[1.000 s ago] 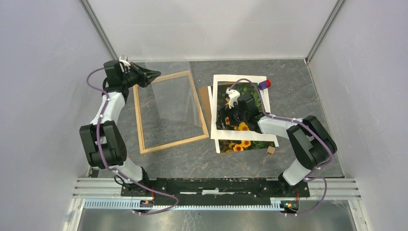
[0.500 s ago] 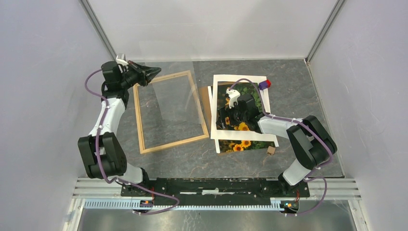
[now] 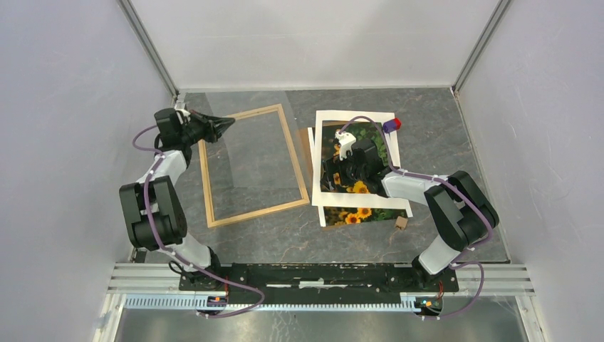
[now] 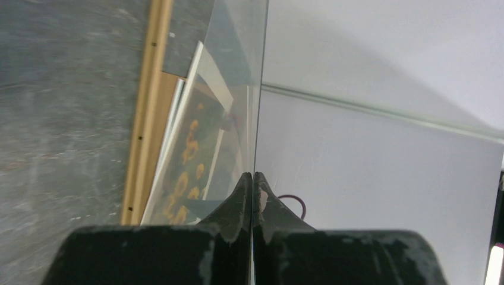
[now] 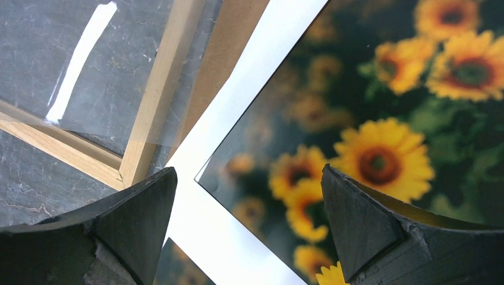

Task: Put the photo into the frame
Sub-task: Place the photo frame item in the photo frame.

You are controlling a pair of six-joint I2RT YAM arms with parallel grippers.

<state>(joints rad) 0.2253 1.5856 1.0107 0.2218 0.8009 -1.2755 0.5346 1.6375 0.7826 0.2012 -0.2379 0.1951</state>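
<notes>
Left gripper [image 4: 254,185]: shut, pinching the edge of 1 glass pane [image 3: 256,153] held over the frame [image 3: 206,187], which lies flat at the table's [image 3: 427,107] left side. Right gripper [image 5: 248,175]: jaws spread wide, holding nothing, above an inner corner of the white mat [image 5: 255,77]. Photo [image 5: 380,119]: under the mat, just right of the frame, directly beneath the right gripper, well apart from the left.

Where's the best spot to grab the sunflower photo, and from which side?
Take the strip of the photo that pokes out from under the white mat on the side nearest the arms, coming in low from that side. The mat lies over its other edges and the print lies flat, so this free edge is probably the only spot the open right tool can pinch.
</notes>
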